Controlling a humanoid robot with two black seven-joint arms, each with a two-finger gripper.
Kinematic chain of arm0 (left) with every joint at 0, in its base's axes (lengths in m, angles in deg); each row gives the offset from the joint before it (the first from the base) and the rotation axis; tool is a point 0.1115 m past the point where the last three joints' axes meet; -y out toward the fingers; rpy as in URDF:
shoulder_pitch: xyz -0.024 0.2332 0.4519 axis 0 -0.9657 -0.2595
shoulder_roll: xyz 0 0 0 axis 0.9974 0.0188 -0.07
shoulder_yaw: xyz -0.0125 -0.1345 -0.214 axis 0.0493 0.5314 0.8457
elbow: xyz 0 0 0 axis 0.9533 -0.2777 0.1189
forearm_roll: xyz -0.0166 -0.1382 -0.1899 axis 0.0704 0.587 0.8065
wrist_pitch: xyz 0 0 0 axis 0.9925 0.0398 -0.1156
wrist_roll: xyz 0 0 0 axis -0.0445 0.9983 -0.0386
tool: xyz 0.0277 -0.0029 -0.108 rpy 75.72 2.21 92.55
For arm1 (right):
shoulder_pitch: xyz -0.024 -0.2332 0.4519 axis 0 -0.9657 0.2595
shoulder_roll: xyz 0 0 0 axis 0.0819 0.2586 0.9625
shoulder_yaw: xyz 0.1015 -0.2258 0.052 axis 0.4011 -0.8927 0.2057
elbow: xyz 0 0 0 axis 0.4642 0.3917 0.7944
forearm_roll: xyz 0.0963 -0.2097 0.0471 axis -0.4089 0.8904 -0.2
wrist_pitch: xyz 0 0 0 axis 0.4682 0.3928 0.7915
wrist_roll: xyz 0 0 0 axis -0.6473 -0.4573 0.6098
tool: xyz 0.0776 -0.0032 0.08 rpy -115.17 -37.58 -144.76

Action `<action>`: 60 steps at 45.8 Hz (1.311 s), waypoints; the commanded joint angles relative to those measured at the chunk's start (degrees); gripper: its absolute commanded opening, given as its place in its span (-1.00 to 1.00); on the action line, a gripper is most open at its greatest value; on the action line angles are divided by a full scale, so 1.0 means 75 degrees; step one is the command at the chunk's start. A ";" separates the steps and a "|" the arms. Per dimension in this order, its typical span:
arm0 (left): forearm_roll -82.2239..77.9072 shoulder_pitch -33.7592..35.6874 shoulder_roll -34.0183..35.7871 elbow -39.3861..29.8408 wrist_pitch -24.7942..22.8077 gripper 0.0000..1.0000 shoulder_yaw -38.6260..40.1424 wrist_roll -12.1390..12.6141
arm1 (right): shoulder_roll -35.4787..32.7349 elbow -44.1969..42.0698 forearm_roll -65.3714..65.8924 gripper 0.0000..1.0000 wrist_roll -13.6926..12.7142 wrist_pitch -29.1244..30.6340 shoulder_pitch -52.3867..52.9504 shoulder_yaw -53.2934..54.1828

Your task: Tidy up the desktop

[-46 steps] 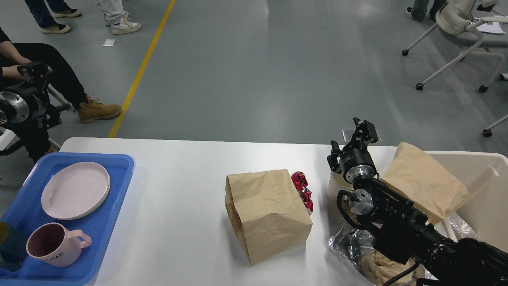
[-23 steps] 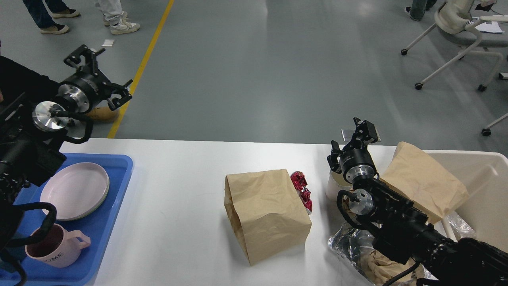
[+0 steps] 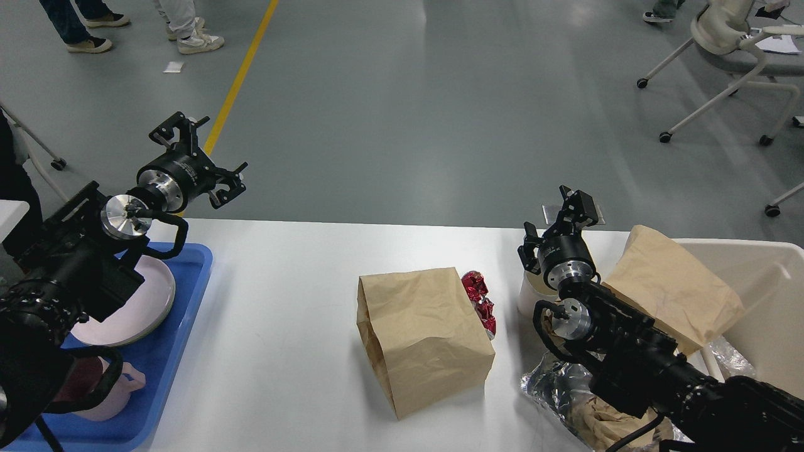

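Observation:
The white desktop (image 3: 282, 301) carries a brown paper bag (image 3: 424, 339) lying on its side at the centre, with a crumpled red foil wrapper (image 3: 478, 301) against its far right side. My right gripper (image 3: 553, 220) hovers open and empty above the far edge. A white cup (image 3: 529, 295) stands just below it, partly hidden by my arm. My left gripper (image 3: 210, 150) is open and empty, raised above the desktop's far left corner. Crinkled silver wrapping (image 3: 556, 389) lies under my right arm.
A blue tray (image 3: 169, 376) at the left holds a pink plate (image 3: 154, 301) and a pink mug (image 3: 116, 395), both partly covered by my left arm. A beige bin (image 3: 772, 295) at the right has a second paper bag (image 3: 672, 289) leaning over its rim.
My left arm has swung in from the left edge and moved right and forward, now over the tray's far corner. The right arm and the bags have not moved.

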 commanded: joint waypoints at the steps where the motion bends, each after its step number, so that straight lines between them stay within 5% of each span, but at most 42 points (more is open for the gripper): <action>1: 0.0000 -0.0349 -0.0243 0.0011 0.0036 0.93 0.0023 0.0011 | 0.0000 0.0000 0.0001 1.00 0.0000 0.0000 0.0001 0.0000; 18: -0.0012 -0.0877 -0.0279 0.0023 -0.0081 0.93 -0.0024 -0.0024 | 0.0000 0.0000 0.0001 1.00 0.0000 0.0000 -0.0010 0.0000; 22: -0.0012 -0.0889 -0.0302 0.0000 -0.0093 0.93 -0.0047 -0.0293 | 0.0000 0.0000 0.0001 1.00 0.0000 0.0000 0.0001 0.0000; 28: -0.0012 -0.1111 -0.0302 -0.0012 -0.0455 0.93 -0.0047 -0.1101 | 0.0000 0.0000 0.0001 1.00 0.0000 0.0000 0.0001 0.0000; 37: -0.0012 -0.1592 -0.0361 -0.0012 -0.1264 0.93 -0.0059 -0.3303 | 0.0000 0.0000 0.0001 1.00 0.0000 0.0000 -0.0010 0.0000; 41: -0.0012 -0.1674 -0.0454 -0.0012 -0.1323 0.93 -0.0059 -0.3820 | 0.0000 0.0000 0.0001 1.00 0.0000 0.0000 -0.0010 0.0000; 60: -0.0012 -0.1686 -0.0466 -0.0012 -0.1347 0.93 -0.0047 -0.3939 | 0.0000 0.0000 0.0001 1.00 0.0000 0.0000 0.0001 0.0000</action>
